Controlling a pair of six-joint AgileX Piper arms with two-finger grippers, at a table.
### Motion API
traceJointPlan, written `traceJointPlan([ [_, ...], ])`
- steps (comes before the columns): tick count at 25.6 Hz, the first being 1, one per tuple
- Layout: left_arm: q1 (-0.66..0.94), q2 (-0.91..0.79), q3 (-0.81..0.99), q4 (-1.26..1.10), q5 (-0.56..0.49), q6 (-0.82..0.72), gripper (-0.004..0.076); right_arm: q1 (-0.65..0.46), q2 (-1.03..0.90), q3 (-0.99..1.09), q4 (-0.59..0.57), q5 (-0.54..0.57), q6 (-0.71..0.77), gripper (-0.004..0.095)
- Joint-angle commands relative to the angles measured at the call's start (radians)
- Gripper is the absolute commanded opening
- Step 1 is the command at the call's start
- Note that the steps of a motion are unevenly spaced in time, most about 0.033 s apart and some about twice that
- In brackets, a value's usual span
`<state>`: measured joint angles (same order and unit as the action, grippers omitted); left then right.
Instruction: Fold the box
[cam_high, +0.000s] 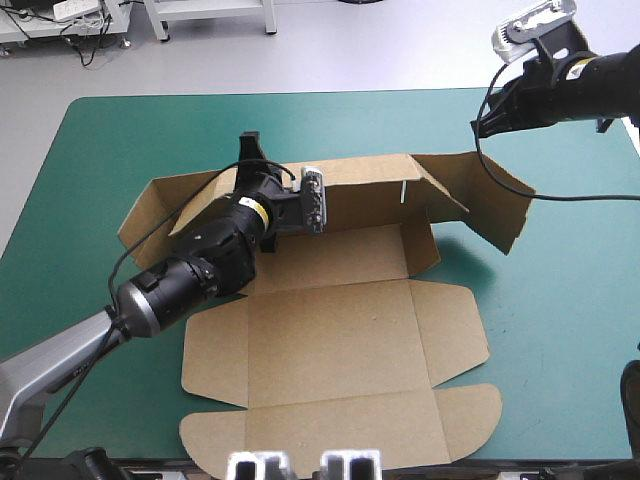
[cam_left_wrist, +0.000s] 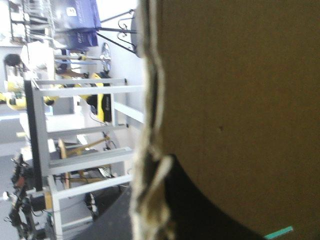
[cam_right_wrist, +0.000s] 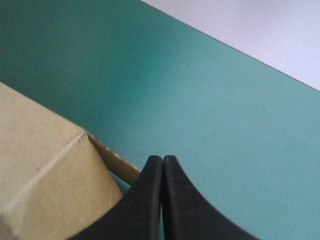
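Observation:
The brown box (cam_high: 340, 320) lies spread on the teal-green cover, its back wall raised and its right-hand flap (cam_high: 490, 200) standing at an angle. My left gripper (cam_high: 248, 148) reaches over the left part of the back wall. In the left wrist view the board (cam_left_wrist: 240, 100) fills the space ahead, and its cut edge runs between the black fingers (cam_left_wrist: 200, 210), so this gripper (cam_left_wrist: 155, 167) is shut on the box. My right gripper (cam_high: 482, 124) hangs above the table beyond the box's back right corner. It is shut (cam_right_wrist: 163, 161) on nothing, just past a corner of the box (cam_right_wrist: 45, 170).
The lid panel and its rounded flaps (cam_high: 470, 410) lie flat near the table's front edge. Bare teal-green cover (cam_high: 570, 300) stretches to the right of the box and behind it up to the far edge (cam_high: 300, 97).

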<state>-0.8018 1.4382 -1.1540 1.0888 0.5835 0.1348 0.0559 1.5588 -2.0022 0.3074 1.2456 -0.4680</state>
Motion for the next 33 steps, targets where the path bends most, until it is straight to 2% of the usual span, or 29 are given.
traceJointPlan([
  [1, -0.048, -0.039, 0.039, 0.287, -0.082, -0.229, -0.001, 0.005, 0.022, -0.028, 0.009, 0.008, -0.004, -0.0024],
  [5, -0.056, -0.041, 0.118, 0.58, -0.076, -0.485, -0.001, 0.005, 0.099, -0.028, 0.009, 0.008, -0.004, -0.0024],
  [9, -0.056, -0.041, 0.152, 0.68, -0.008, -0.628, -0.001, 0.005, 0.161, -0.028, 0.008, -0.023, -0.004, -0.0024],
  [12, -0.054, -0.041, 0.154, 0.68, 0.026, -0.646, -0.001, 0.005, 0.213, -0.028, 0.008, -0.038, -0.004, -0.0024],
  [15, -0.054, -0.041, 0.154, 0.68, 0.027, -0.644, -0.001, 0.005, 0.278, -0.028, 0.051, 0.006, -0.027, -0.0024],
  [20, -0.051, -0.041, 0.154, 0.68, 0.038, -0.644, -0.001, 0.01, 0.287, 0.016, 0.085, 0.01, -0.028, -0.0024],
  [25, -0.026, -0.041, 0.154, 0.68, 0.038, -0.648, -0.001, 0.01, 0.219, 0.194, 0.095, 0.012, -0.044, -0.0024],
  [29, -0.026, -0.041, 0.154, 0.68, 0.025, -0.648, -0.001, 0.01, 0.126, 0.359, 0.199, 0.012, -0.136, -0.0024],
  [33, -0.026, -0.041, 0.154, 0.68, 0.025, -0.65, -0.001, 0.01, 0.074, 0.45, 0.227, 0.012, -0.205, -0.0024],
])
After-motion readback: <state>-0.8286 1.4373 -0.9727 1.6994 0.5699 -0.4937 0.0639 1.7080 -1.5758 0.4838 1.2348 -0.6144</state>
